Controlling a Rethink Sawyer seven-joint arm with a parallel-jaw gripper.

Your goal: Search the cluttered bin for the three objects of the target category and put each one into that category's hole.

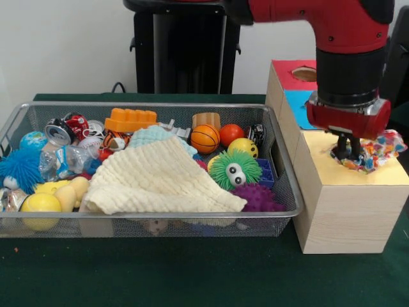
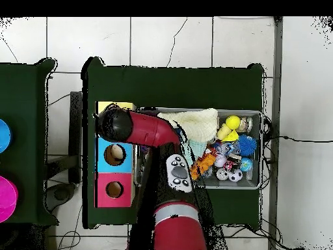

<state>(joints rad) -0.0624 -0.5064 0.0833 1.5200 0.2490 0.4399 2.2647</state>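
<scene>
My gripper (image 1: 348, 152) hangs over the yellow section (image 1: 383, 178) at the far end of the wooden box. Its black fingers stand close together, shut and pushed down into the hole beside a crinkly multicoloured packet (image 1: 378, 148). The packet lies bunched over that section's hole and hides it, spreading to the left of the fingers. In the overhead view the arm's wrist (image 2: 114, 124) covers the gripper and the packet above the yellow section (image 2: 123, 105). The wire bin (image 1: 147, 105) right of the box holds several toys, with a cream cloth (image 1: 160, 179) spread over its middle.
The box also has a blue section (image 1: 297, 102) and a red section (image 1: 287, 67), each with a hole (image 2: 114, 154) (image 2: 114, 189). In the bin lie a basketball (image 1: 204, 138), a green googly-eyed ball (image 1: 235, 169), a purple spiky ball (image 1: 255, 197), a crushed can (image 1: 61, 131) and a plastic bottle (image 1: 64, 161).
</scene>
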